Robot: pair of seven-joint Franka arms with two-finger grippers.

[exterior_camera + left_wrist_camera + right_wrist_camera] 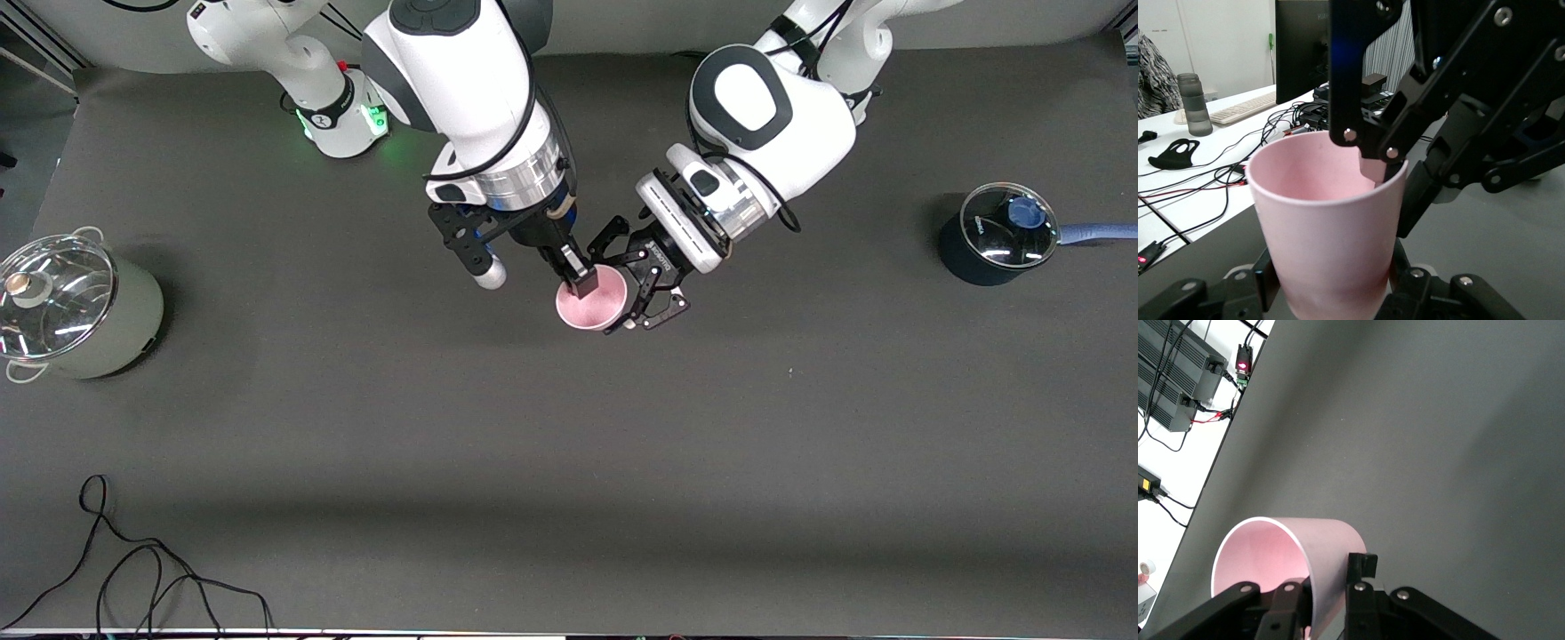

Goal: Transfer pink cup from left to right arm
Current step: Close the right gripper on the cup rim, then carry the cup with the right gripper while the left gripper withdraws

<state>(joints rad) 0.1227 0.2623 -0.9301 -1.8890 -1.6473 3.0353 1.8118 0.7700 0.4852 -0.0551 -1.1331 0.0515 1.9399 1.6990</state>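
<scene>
While the left hand [642,298] grips the pink cup [592,299] from its three o'clock side above the surface [569,462], the right hand [582,277] pinches its twelve o'clock rim, so only the left's release remains.

Hardly any writing can be read. A small line of white lettering runs along the black body of the left end effector [642,283], beside the pink cup [591,300], but its letters are too small to make out. A pale label shows through the glass lid of the dark blue saucepan [994,238] at the left arm's end of the table [569,444]; its text is likewise unreadable. In the left wrist view, faint lettering sits on the top bezel of a black monitor [1301,50], also illegible.
</scene>
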